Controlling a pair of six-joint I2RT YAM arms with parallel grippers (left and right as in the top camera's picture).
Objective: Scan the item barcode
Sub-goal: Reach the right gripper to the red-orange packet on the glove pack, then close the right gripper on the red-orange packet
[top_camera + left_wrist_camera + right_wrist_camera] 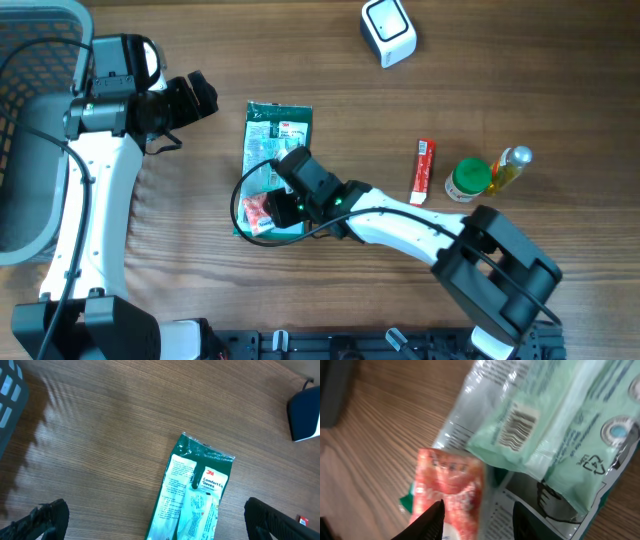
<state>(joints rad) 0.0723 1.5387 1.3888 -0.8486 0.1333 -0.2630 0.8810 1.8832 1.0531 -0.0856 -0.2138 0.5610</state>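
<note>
glove pack (278, 135): mid worktop, flat, long axis far-to-near edge, header at the far end
right claw (477, 520): over its near end, part-open, can't tell if gripping
left claw (195, 112): wide open, empty

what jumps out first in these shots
The green glove packet lies mid-table, with the right gripper poised over its lower end beside a small red-and-white packet. In the right wrist view, a barcode on pale green plastic faces the camera. The white scanner stands apart near the top of the overhead view.
</note>
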